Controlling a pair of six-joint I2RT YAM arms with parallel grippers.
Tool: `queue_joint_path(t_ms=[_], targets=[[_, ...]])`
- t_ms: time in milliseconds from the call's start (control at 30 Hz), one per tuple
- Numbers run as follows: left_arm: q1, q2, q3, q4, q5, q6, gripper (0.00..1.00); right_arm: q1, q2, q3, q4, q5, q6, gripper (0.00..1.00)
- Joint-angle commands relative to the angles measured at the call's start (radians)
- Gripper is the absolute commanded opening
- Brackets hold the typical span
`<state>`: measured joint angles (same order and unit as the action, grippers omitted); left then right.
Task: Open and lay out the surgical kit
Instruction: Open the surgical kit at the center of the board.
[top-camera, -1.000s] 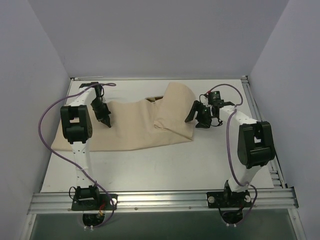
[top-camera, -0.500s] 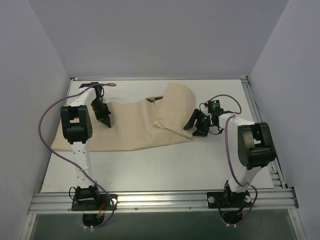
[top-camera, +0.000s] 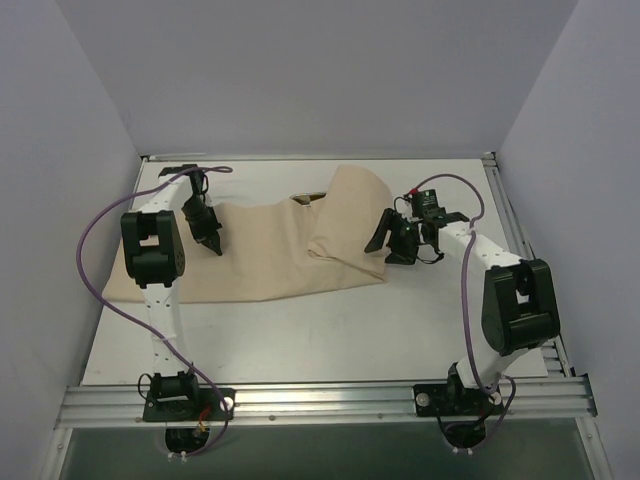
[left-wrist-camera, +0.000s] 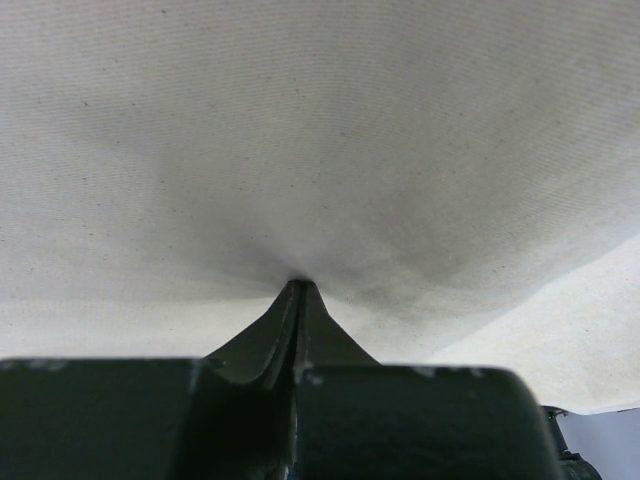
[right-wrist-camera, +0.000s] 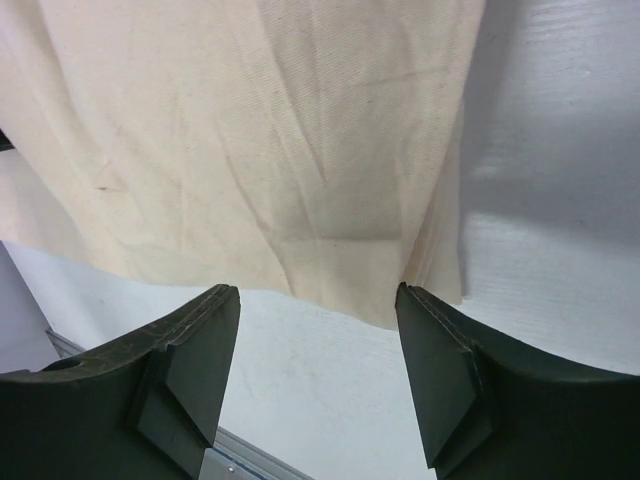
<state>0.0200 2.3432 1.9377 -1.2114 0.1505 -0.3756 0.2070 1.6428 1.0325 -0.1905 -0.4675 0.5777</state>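
The beige cloth wrap (top-camera: 270, 250) lies spread across the white table, with a raised fold (top-camera: 350, 215) on its right. My left gripper (top-camera: 214, 244) is shut, its tips (left-wrist-camera: 297, 285) pinched into the puckered cloth (left-wrist-camera: 300, 130) on the left part of the wrap. My right gripper (top-camera: 385, 240) is open and empty at the right fold's edge. In the right wrist view the cloth's corner reaches between the open fingers (right-wrist-camera: 200, 350), with the right finger's tip at its edge. A bit of the steel tray's rim shows at the wrap's far edge; the instruments are hidden.
Bare white table (top-camera: 330, 330) lies in front of the wrap and to its right (right-wrist-camera: 540, 250). An aluminium rail (top-camera: 320, 400) runs along the near edge. Grey walls close the left, right and back sides. A small bit of the tray's rim shows at the wrap's far edge.
My right gripper dipped toward the near side, then came back up a little beside the fold, and its forearm shifted right. It stayed open. The left arm and the cloth have not moved.
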Motion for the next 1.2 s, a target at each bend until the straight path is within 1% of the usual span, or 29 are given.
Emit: queue_joint_path(t_ms=[0,300,600,800,1100,1167], targets=[[-0.008,-0.007,0.024,0.015,-0.017,0.021,0.02,0.012,-0.047,0.006,-0.060,0.021,0.004,0.64],[-0.008,-0.007,0.024,0.016,-0.011,0.024,0.02,0.012,-0.041,-0.029,-0.060,0.038,0.011,0.63],[-0.008,-0.005,0.020,0.015,-0.012,0.027,0.02,0.014,-0.006,-0.069,0.006,-0.008,0.028,0.64],[-0.008,-0.005,0.021,0.016,-0.008,0.024,0.02,0.014,0.043,-0.068,0.045,-0.030,0.031,0.63],[-0.008,-0.008,0.026,0.016,-0.009,0.026,0.02,0.014,0.065,-0.087,0.083,-0.037,0.036,0.62],[-0.008,-0.007,0.026,0.016,-0.009,0.026,0.02,0.014,0.072,-0.089,0.088,-0.040,0.037,0.60]])
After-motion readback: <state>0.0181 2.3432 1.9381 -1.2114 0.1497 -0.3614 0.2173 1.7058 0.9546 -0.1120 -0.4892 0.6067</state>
